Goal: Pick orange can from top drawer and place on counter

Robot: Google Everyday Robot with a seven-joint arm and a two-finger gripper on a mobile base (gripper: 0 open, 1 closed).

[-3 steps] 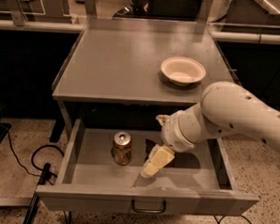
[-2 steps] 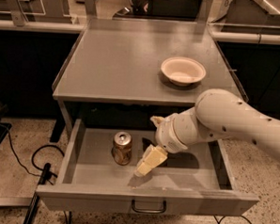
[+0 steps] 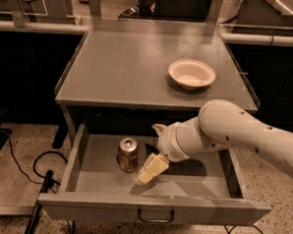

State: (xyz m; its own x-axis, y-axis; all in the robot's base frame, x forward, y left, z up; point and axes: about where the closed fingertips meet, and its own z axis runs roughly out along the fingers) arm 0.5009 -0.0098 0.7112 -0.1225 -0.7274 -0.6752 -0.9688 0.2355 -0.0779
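Find the orange can (image 3: 128, 156) standing upright in the pulled-out top drawer (image 3: 151, 208), on the drawer floor below the counter's (image 3: 129, 64) front edge and left of that edge's middle, silver top and pull tab facing up. Find the gripper (image 3: 149, 153) down inside the same drawer, just right of the can, on the pale arm (image 3: 234, 133) entering from the right. Read the jaws as spread and empty: one yellowish finger (image 3: 151, 169) slanting down toward the drawer front, the other tucked back under the counter's front edge. Note the relation that matters: can to the left of the jaws, very near but seemingly not touching, long axis vertical. Judge the grasp as not yet made; expect a short leftward move to straddle the can's body. Aim the later set-down toward the counter's left front corner, away from the white bowl (image 3: 191, 73) near the right edge.
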